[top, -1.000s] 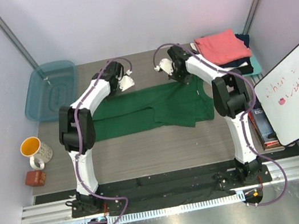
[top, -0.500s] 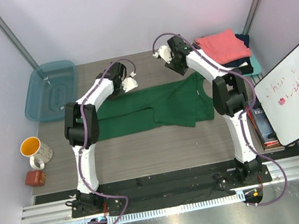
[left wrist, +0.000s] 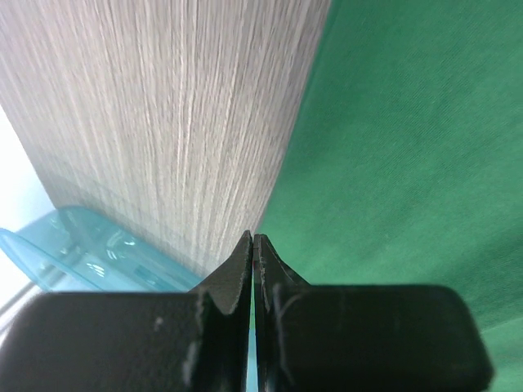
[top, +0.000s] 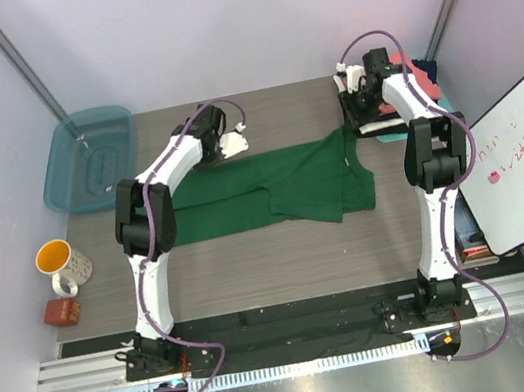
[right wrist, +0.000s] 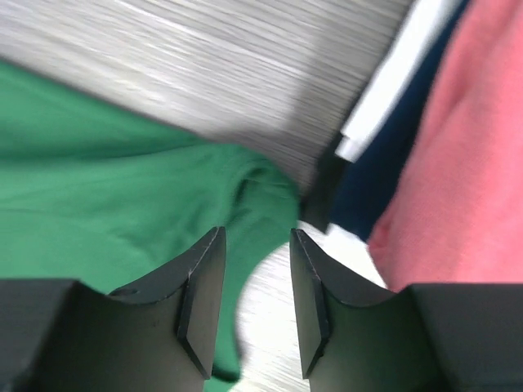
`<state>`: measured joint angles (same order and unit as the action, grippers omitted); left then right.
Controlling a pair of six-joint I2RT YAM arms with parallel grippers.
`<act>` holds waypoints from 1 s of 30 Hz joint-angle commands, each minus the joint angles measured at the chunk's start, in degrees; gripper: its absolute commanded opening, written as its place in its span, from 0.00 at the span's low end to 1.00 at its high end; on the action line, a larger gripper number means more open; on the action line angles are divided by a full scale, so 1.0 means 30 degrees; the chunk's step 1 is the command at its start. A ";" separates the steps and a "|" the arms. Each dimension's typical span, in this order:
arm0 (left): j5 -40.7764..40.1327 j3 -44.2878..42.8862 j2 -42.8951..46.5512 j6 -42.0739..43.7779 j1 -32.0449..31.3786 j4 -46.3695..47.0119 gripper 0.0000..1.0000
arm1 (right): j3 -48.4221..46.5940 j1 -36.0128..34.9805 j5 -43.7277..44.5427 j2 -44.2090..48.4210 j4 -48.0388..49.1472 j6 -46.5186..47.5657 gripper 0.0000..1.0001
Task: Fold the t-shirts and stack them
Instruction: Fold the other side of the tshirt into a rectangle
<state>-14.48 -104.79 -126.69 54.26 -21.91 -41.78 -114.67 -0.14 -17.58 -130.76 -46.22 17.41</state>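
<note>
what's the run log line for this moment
left gripper: shut, at green t-shirt edge | right gripper: open, empty, between green t-shirt and folded stack | green t-shirt: not yet stacked

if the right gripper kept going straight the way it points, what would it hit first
Probably the neck edge of the green shirt, just ahead of the open right gripper; the folded stack lies off to the side. The view is blurred, so it may be bare table instead.
</note>
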 commanded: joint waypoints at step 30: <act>0.1926 -0.5586 -0.4584 0.2947 -0.2422 0.1182 0.45 | -0.3787 0.1483 -0.7908 -0.3230 -0.1147 -0.0588 0.33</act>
<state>-10.39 -118.80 -138.63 60.36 -28.71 -39.79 -123.26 4.34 -38.92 -140.66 -50.89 16.32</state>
